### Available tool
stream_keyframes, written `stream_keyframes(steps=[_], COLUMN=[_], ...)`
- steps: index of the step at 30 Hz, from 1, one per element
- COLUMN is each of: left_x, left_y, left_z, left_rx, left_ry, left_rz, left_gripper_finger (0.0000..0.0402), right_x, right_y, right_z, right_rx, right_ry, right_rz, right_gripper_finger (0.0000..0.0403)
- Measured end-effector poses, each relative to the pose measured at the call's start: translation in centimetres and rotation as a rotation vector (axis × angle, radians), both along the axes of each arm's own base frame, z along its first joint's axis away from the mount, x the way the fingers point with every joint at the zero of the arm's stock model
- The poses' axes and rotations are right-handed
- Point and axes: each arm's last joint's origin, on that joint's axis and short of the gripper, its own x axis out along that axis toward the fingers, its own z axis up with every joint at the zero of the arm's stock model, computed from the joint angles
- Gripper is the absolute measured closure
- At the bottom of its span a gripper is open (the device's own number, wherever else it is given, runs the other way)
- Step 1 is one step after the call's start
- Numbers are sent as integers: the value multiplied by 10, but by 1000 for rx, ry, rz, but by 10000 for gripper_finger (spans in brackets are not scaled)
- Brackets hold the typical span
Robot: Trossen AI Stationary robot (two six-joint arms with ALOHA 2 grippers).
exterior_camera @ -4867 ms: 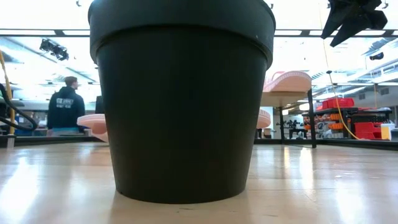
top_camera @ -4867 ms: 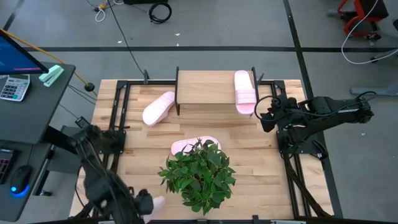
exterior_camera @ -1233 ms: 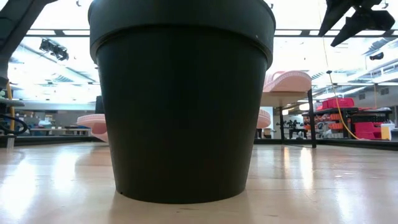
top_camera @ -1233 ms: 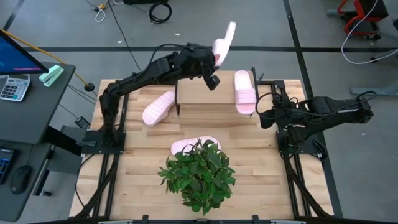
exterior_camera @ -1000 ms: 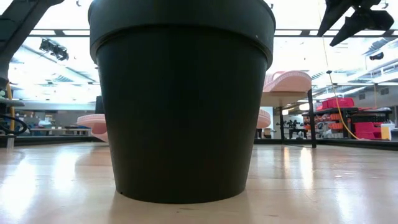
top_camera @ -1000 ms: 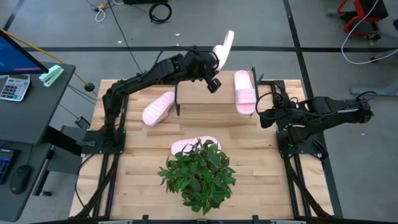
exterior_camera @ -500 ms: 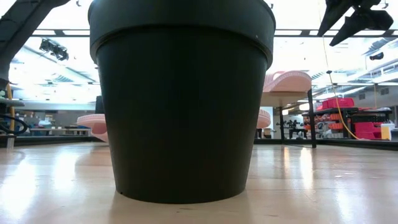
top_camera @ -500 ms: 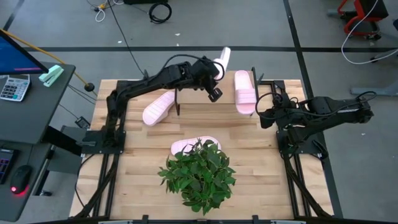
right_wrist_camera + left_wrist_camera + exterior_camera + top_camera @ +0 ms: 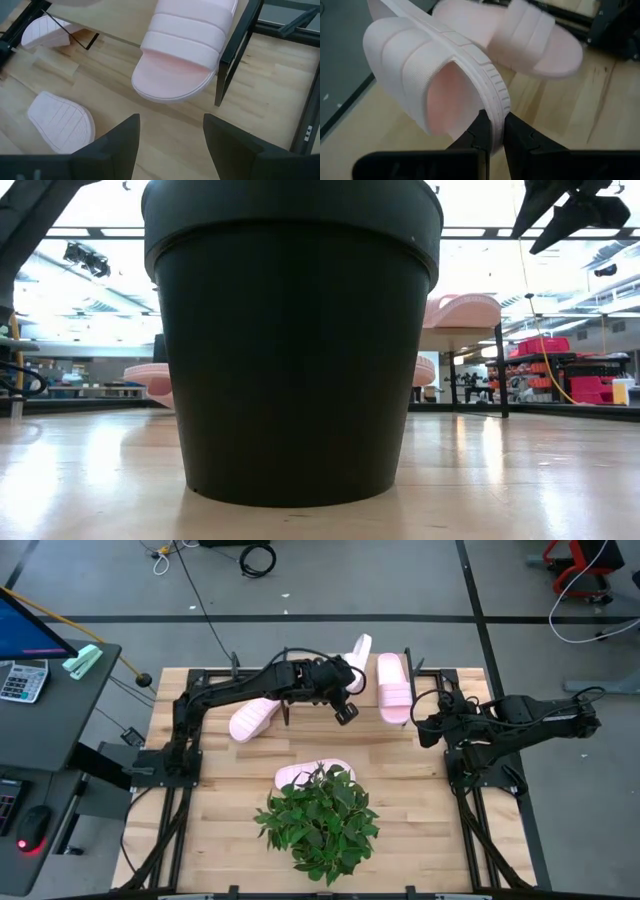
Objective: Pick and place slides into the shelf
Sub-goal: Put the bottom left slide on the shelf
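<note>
A: Now, left fingers [image 9: 492, 131]?
B: Clamped on slide [image 9: 358, 651] sole edge, tilted above shelf [image 9: 310, 688], beside placed slide [image 9: 393, 687].
A: Right fingers [image 9: 170, 131]?
B: Spread, empty, waiting near shelf end.

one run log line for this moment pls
left gripper: jaws shut on pale pink foam slide sole edge, over wooden-top shelf | right gripper: jaws open, empty, beside shelf | second slide on shelf | two on table
</note>
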Motion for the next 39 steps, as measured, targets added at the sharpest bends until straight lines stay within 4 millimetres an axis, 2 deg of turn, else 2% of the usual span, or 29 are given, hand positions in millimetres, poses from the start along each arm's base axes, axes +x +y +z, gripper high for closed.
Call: stream_keyframes(steps=[20,28,39], left_x=[-2,0,13], left_y=[-25,-25,-26], left_z=[-5,-8,-23], left_rx=[31,49,24], left_ry=[80,93,97], left_rz=[8,11,-4], left_gripper_finger=[368,368,368], right_x=[0,0,0], right_y=[0,0,0], right_z=[0,0,0], right_rx=[0,0,0], right_ry=[1,1,0], right_rz=[1,1,2], right_gripper_finger=[179,179,179])
